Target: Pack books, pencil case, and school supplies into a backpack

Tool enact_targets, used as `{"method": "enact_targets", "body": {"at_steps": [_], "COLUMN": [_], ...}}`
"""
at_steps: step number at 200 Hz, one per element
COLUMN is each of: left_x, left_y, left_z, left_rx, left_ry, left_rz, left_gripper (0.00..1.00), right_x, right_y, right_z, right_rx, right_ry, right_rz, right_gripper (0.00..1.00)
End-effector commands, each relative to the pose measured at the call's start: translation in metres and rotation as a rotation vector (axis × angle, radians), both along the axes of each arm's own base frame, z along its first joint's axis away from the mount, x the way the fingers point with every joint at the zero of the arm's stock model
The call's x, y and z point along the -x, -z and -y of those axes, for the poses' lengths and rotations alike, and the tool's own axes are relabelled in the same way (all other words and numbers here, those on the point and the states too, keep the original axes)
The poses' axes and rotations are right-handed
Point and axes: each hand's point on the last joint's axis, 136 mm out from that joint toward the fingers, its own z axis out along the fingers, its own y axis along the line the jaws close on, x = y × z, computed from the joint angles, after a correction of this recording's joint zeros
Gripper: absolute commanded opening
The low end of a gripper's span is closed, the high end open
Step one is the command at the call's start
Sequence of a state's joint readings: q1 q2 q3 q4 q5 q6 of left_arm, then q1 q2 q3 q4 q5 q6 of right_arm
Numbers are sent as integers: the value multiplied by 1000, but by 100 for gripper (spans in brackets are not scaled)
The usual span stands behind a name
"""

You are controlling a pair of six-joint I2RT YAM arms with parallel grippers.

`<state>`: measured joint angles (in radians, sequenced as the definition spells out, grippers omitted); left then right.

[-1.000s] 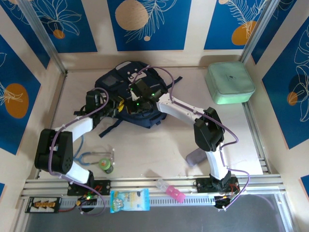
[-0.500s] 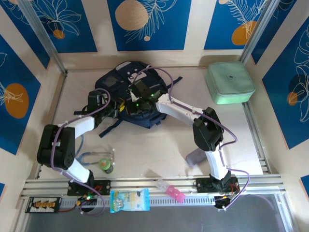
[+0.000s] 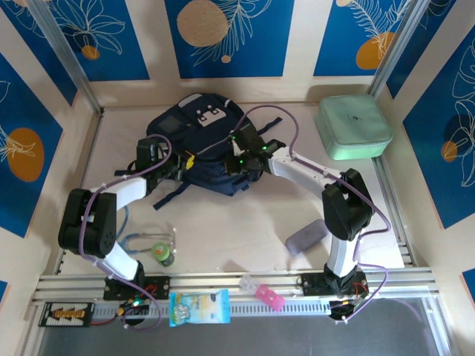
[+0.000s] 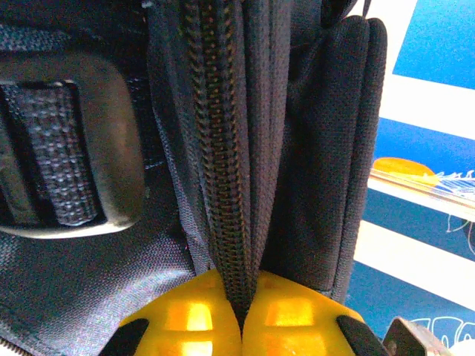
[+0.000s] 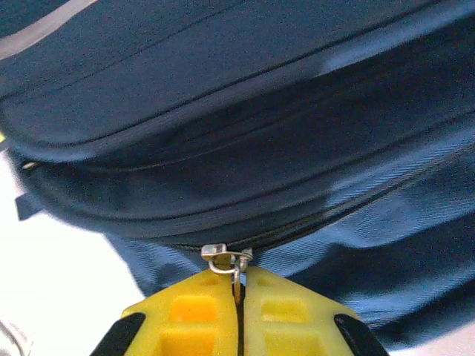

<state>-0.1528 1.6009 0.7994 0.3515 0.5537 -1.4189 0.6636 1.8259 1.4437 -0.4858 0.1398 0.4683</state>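
Editor: What do the claws have, exactly?

Photographer: The right claw (image 5: pixel 239 289) is pinched fully closed on the small metal zipper pull (image 5: pixel 226 258), at the near right side of the backpack (image 3: pixel 197 126). The left claw (image 4: pixel 241 308) is closed just as tight on the zipper seam (image 4: pixel 223 148) at the bag's left side, with dark fabric squeezed between its yellow fingers.

Editor: Why one on each side?

Photographer: It reads as a brace and a pull. The left appears to anchor the soft bag so it won't slide or bunch while the right works the slider. I can't tell whether the zip is being opened or closed.

Editor: And the bag?

Photographer: It lies flat at the back centre of the desk (image 3: pixel 237 215), buckles up, between the two arms.

Editor: Give me the count.

Photographer: Two claws and one backpack. There is one mint-green case (image 3: pixel 354 126) at the far right, well apart from the bag. One lilac pouch (image 3: pixel 306 236) lies near the right arm. At the near edge are one green round item (image 3: pixel 163 254), one pink item (image 3: pixel 263 291) and one blue-and-yellow packet (image 3: pixel 199 307).
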Motion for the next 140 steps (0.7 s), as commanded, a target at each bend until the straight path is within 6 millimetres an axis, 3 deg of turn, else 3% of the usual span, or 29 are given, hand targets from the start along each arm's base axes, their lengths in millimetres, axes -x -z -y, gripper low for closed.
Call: {"method": "enact_targets", "body": {"at_steps": [1,34,61,85,112,140], "left_x": [-6,-2,0,2,11,9], "left_y": [-13,-14,-18,-23,-16,-5], "left_z": [-5,-1,7,14,25,25], "left_rx": [-12,-33,-69,-105,-124,-171], "left_ry": [9,58,133,191,254,294], "left_rz": [51,55,64,91,105,93], "left_gripper": [0,0,0,0,0,4], "right_x": [-9,-34,-30,-5,40,82], "right_y": [0,9,9,0,0,7], "right_z": [20,55,74,84,90,76], "right_rx": [46,106,108,107,100,36], "right_ry": [51,286,362,360,314,233], "right_rz": [16,-48,-76,-59,-63,-98], "right_gripper": [6,3,0,0,0,0]}}
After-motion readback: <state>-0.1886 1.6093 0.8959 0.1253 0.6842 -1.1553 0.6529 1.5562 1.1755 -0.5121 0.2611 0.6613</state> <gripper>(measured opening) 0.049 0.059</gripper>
